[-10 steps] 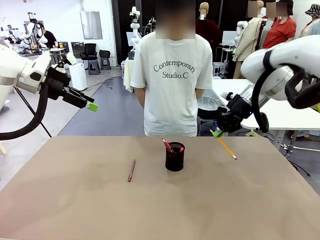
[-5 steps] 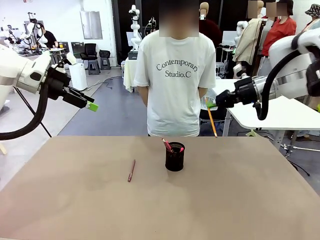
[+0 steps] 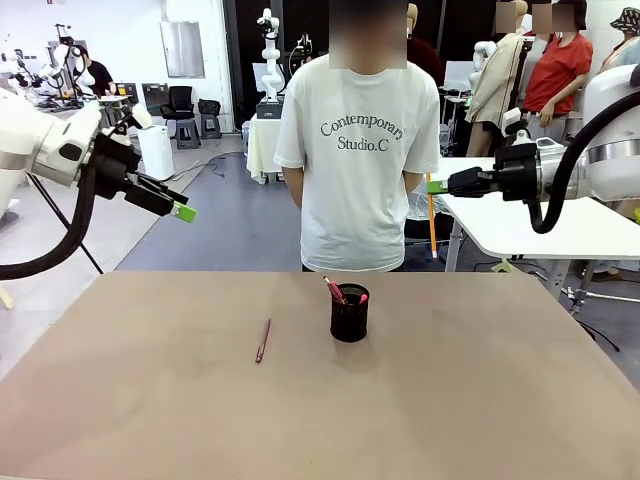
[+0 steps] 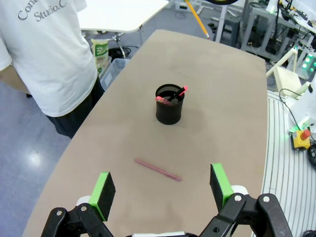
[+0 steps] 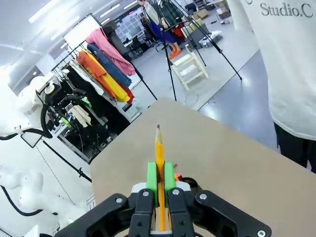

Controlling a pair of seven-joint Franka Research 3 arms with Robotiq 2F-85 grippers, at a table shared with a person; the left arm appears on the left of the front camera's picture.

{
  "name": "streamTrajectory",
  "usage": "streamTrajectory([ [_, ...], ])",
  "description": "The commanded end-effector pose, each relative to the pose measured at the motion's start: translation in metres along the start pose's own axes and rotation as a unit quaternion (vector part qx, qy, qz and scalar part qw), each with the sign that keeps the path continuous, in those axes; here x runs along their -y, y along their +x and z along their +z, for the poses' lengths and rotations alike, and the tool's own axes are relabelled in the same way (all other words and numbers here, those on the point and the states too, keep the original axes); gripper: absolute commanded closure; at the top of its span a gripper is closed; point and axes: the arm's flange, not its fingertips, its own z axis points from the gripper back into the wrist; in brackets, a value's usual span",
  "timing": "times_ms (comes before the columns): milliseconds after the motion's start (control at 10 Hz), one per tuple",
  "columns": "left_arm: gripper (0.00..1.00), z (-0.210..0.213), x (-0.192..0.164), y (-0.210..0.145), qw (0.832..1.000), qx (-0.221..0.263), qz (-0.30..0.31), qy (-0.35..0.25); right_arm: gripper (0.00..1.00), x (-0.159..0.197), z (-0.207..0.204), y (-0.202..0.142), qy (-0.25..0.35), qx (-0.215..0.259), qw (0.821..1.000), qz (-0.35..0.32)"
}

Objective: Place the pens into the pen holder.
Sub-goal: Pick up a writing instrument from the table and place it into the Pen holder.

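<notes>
Pencil (image 3: 431,225) hangs vertical, pinched in right tool (image 3: 435,186), high and right of pen holder (image 3: 349,318). Centre tip over its mouth before lowering; avoid red-ended pen (image 3: 333,290) inside. Left tool (image 3: 183,212) open.

Blue-grey floor (image 3: 220,230); white side table (image 3: 570,225) at right; black office chairs (image 3: 181,103) far back left; clothes rack (image 5: 103,69) with orange, yellow, pink garments; bright ceiling strip lights (image 5: 47,11).

Brown table (image 3: 150,400); person in white printed T-shirt (image 3: 360,190) at far edge; white side table (image 3: 560,225) behind; clothes rack (image 5: 106,74).
</notes>
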Motion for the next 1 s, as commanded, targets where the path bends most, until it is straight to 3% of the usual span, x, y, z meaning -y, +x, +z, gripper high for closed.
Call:
streamTrajectory([
  [0,0.0,0.002,0.001,-0.001,1.0,0.0,0.001,0.002,1.0,0.009,-0.011,0.005,0.004,-0.004,1.0,-0.018],
  [500,0.0,0.002,0.001,-0.001,1.0,0.0,0.001,0.002,1.0,0.012,-0.01,-0.004,0.004,-0.006,1.0,-0.009],
  [800,0.0,0.002,0.001,-0.001,1.0,0.0,0.001,0.002,1.0,0.002,-0.063,-0.022,0.06,0.037,0.99,0.125],
  [900,0.0,0.002,0.001,-0.001,1.0,0.0,0.001,0.002,1.0,0.0,-0.08,-0.03,0.067,0.013,0.991,0.111],
])
